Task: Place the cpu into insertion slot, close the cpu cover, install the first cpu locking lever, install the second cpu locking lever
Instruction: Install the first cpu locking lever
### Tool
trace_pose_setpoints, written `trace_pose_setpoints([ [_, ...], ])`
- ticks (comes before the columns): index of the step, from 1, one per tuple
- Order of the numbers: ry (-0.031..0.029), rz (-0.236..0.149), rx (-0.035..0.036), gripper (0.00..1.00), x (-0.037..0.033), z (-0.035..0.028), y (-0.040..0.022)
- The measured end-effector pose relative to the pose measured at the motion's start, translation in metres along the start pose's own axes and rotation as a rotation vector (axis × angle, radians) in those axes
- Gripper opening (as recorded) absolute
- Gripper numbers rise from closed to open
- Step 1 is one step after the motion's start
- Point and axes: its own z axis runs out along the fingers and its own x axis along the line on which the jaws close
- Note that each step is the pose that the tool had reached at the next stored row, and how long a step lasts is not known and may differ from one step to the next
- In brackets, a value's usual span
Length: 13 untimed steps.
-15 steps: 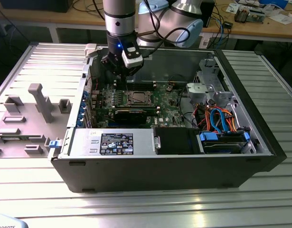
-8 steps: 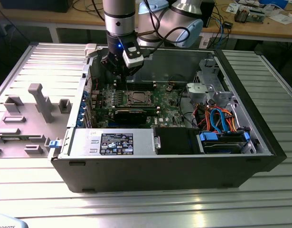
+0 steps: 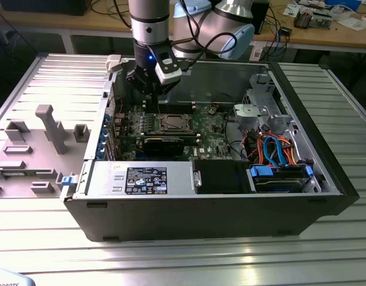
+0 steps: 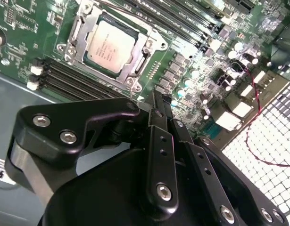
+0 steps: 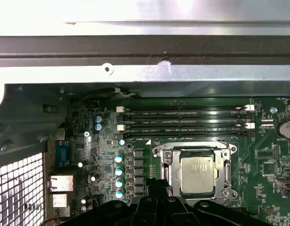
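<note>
The cpu (image 5: 196, 175), a small square chip with a dull silver top, lies in the insertion slot (image 3: 171, 123) on the green motherboard. The cpu cover (image 5: 171, 159), a thin silvery frame, lies flat around the chip (image 4: 111, 44), its rim (image 4: 148, 45) showing on all sides. My gripper (image 4: 156, 101) hangs above the board beside the slot, apart from it, fingers together and holding nothing. In the exterior view the gripper (image 3: 150, 90) is over the back part of the board, toward that view's left of the slot. I cannot tell how the locking levers stand.
The open computer case (image 3: 200, 208) stands on a ribbed metal table. Long black memory slots (image 5: 185, 121) run beside the socket. A black card (image 3: 163, 145), a drive cage (image 3: 257, 113) and orange and blue cables (image 3: 272, 149) fill the case. Grey fixtures (image 3: 49, 128) stand on the exterior view's left.
</note>
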Motion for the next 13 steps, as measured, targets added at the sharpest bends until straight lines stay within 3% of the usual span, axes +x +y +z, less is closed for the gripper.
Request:
trace_pose_setpoints([
  [6, 0.0003, -0.027, -0.0009, 0.11, 0.0102, -0.0001, 0.0006],
  [13, 0.0008, -0.064, -0.0021, 0.11, 0.0106, 0.0, 0.0092],
])
